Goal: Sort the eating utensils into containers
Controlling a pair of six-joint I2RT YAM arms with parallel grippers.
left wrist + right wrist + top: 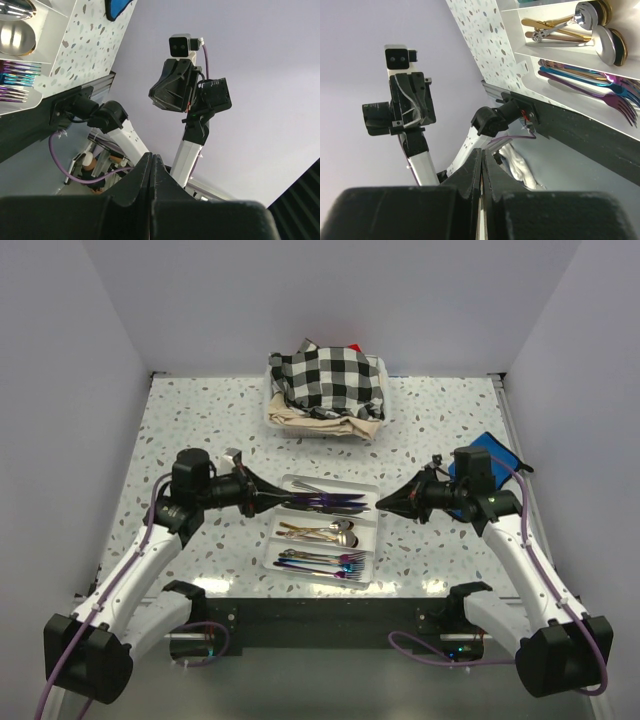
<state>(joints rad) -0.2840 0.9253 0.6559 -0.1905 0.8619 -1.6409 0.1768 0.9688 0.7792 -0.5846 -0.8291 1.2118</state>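
- White rectangular plastic cutlery tray (376, 540) with three long sections, lying mid-table between the two arms
- Far section: dark purple-blue knives (335, 502) with a silver piece beside them; middle section: gold and silver spoons (325, 532); near section: iridescent rainbow forks (325, 562) (prongs pointing right)
- Left gripper (281, 497): fingers pressed together on nothing, tip over the left end of the far section
- Right gripper (381, 505): fingers likewise closed and empty, tip just beside the tray's right edge
- Beige basket with black-and-white checked cloth (325, 380) at the far side of the speckled terrazzo table (200, 420); a blue object (492, 448) behind the right arm
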